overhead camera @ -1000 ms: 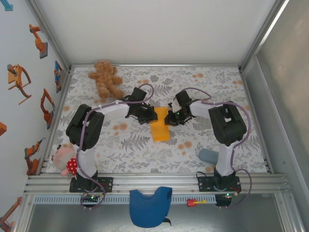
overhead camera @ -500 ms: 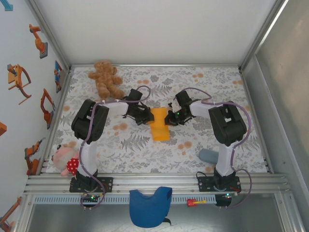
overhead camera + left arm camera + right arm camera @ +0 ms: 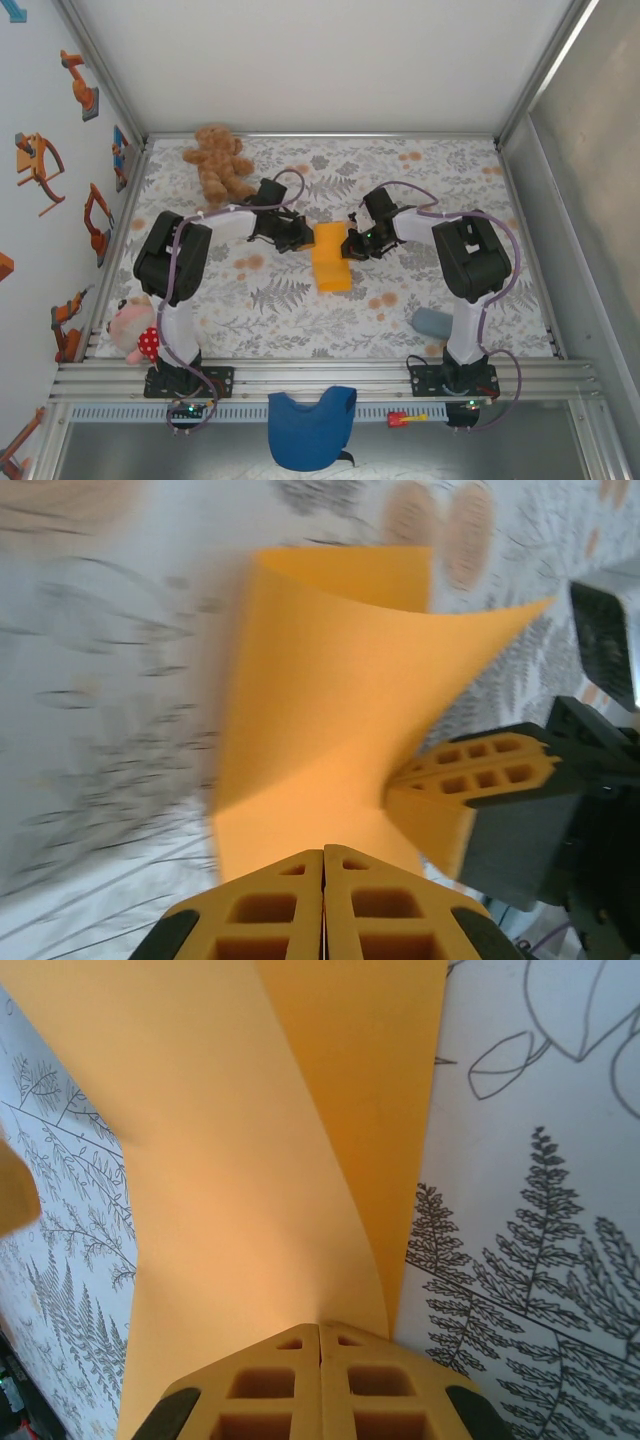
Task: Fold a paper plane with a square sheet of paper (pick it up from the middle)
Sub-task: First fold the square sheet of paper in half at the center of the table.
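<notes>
Orange square sheet of paper (image 3: 331,258): bowed, folded over on the table. Left gripper (image 3: 300,236) closed and empty just off its left edge, right gripper (image 3: 352,243) closed tight on its right edge. Open table (image 3: 420,180) around both. Teddy bear (image 3: 220,163) beyond left gripper, well apart.

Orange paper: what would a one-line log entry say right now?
paper: curved, pinched from the right side | left gripper: shut, empty, beside paper | right gripper: shut on paper
</notes>
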{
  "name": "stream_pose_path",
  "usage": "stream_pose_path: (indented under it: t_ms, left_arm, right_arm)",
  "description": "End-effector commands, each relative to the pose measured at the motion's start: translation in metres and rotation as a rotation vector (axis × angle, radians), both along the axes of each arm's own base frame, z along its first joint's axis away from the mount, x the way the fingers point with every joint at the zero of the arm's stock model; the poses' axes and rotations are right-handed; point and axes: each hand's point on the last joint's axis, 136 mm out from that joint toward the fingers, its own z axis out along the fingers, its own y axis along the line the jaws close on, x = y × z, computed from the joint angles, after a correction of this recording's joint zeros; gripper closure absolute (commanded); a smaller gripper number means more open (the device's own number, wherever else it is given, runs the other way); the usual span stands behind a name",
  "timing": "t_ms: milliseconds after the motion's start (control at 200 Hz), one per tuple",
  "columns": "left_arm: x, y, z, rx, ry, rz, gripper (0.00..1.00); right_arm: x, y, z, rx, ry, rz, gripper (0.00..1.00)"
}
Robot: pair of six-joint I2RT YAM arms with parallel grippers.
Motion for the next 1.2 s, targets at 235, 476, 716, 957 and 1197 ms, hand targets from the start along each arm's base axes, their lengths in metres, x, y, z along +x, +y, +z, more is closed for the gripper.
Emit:
stream_pose_path:
  t_ms: [235, 476, 716, 957, 1197]
  left_arm:
    - [0.02, -0.02, -0.025, 0.0, 0.019, 0.007, 0.92]
    - [0.03, 0.029, -0.051, 0.131, 0.008, 0.046, 0.92]
    - [0.05, 0.043, -0.03, 0.108, -0.054, 0.059, 0.92]
    - [0.038, -0.005, 0.017, -0.024, -0.164, 0.007, 0.92]
    - [0.037, -0.025, -0.018, -0.029, -0.085, 0.005, 0.92]
  right_arm:
    - [-0.069, -0.081, -0.094, -0.442, 0.234, -0.019, 0.95]
    - [-0.07, -0.082, -0.094, -0.446, 0.231, -0.023, 0.95]
    - [-0.071, -0.082, -0.095, -0.444, 0.231, -0.025, 0.95]
    - [-0.072, -0.082, -0.094, -0.441, 0.236, -0.028, 0.95]
    - [-0.072, -0.082, -0.096, -0.44, 0.238, -0.027, 0.95]
